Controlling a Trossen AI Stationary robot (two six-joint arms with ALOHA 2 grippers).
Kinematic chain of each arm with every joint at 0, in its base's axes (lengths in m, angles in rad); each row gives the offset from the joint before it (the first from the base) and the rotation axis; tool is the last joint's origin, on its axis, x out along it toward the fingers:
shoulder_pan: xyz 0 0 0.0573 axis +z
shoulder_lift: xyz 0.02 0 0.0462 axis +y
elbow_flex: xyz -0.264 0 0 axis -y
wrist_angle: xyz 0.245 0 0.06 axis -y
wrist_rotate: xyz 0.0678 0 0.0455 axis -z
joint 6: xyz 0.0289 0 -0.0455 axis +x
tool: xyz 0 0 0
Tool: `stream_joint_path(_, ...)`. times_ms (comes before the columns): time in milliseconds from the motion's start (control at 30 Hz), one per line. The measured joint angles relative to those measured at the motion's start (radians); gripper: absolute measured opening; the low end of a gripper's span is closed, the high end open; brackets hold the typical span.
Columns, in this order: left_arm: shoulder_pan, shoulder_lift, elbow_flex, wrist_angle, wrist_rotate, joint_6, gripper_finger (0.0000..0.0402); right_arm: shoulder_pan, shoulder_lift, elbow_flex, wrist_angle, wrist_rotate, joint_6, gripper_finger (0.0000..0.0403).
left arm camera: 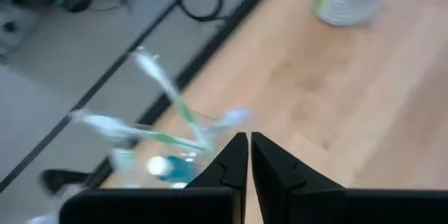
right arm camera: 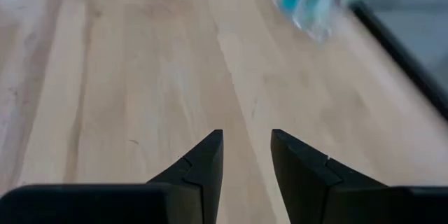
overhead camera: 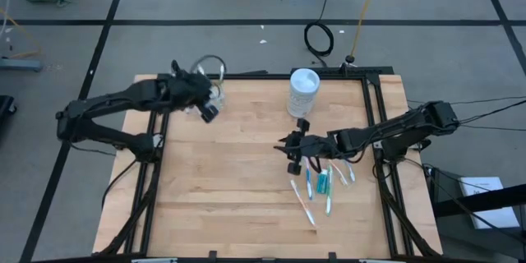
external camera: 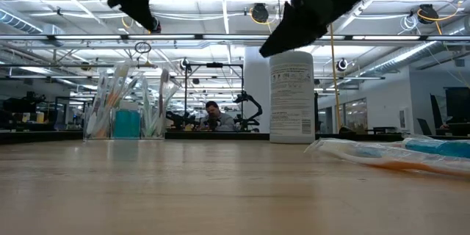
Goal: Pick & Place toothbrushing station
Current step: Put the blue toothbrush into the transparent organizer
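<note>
We see the small clear plastic cup point(overhead camera: 215, 92) standing at the far left corner of the pale wooden table point(overhead camera: 230, 181), with several thin pale toothbrushes point(external camera: 110, 95) fanned upright in it and a small blue toothpaste tube point(external camera: 127, 123) among them. The left gripper point(overhead camera: 208, 112) hangs just beside this cup, lifted off the table; in the left wrist view its two dark fingers point(left arm camera: 234, 155) are pressed almost together with nothing between them, the cup and its brushes point(left arm camera: 164, 122) lying just beyond the tips.

The right gripper point(overhead camera: 293, 155) hovers near the middle of the table, its fingers point(right arm camera: 206, 157) parted with bare wood between them and nothing held. Close by it, toward the right edge, loose toothbrushes with green and blue accents point(overhead camera: 322, 189) lie scattered flat on the wood, together with a small blue tube point(overhead camera: 324, 182).

A larger white cylindrical container point(overhead camera: 303, 92) stands upright near the far edge, just beyond the right gripper. In the low view a person point(external camera: 214, 116) sits far back in the room.
</note>
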Motion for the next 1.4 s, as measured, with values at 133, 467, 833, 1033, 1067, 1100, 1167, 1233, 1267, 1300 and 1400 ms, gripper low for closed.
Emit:
stream_joint_path(133, -0.076, 0.010, -0.034, 0.074, 0.004, -0.006, 0.0011, 0.002, -0.003, 0.001, -0.110, 0.001, 0.137, 0.0112)
stream_joint_path(467, -0.153, -0.097, -0.037, 0.059, -0.011, -0.013, 0.0024, 0.007, 0.035, -0.083, -0.396, -0.005, 0.590, 0.0112)
stream_joint_path(833, -0.154, -0.178, -0.037, 0.005, -0.007, -0.140, 0.0004, -0.025, 0.055, -0.136, -0.351, -0.108, 0.757, 0.0112)
stream_joint_path(1033, -0.154, -0.179, -0.037, -0.017, -0.005, -0.146, 0.0024, -0.025, 0.077, -0.159, -0.360, -0.109, 0.830, 0.0112)
stream_joint_path(1067, -0.154, -0.179, -0.037, -0.016, -0.003, -0.146, 0.0026, -0.024, 0.076, -0.164, -0.363, -0.107, 0.832, 0.0112)
stream_joint_path(1100, -0.154, -0.179, -0.037, -0.016, -0.003, -0.146, 0.0027, -0.025, 0.075, -0.170, -0.355, -0.107, 0.832, 0.0112)
stream_joint_path(1167, -0.154, -0.179, -0.037, -0.016, -0.002, -0.146, 0.0027, -0.025, 0.075, -0.178, -0.346, -0.108, 0.852, 0.0112)
stream_joint_path(1233, -0.154, -0.179, -0.037, -0.016, -0.001, -0.146, 0.0024, -0.025, 0.075, -0.189, -0.344, -0.108, 0.878, 0.0112)
stream_joint_path(1267, -0.154, -0.179, -0.037, -0.016, -0.001, -0.146, 0.0022, -0.025, 0.075, -0.198, -0.344, -0.108, 0.893, 0.0111)
stream_joint_path(1300, -0.154, -0.179, -0.037, -0.016, -0.001, -0.146, 0.0019, -0.025, 0.075, -0.207, -0.344, -0.106, 0.911, 0.0110)
stream_joint_path(1400, -0.154, -0.179, -0.037, -0.016, -0.001, -0.146, 0.0008, -0.022, 0.071, -0.237, -0.328, -0.098, 0.967, 0.0095)
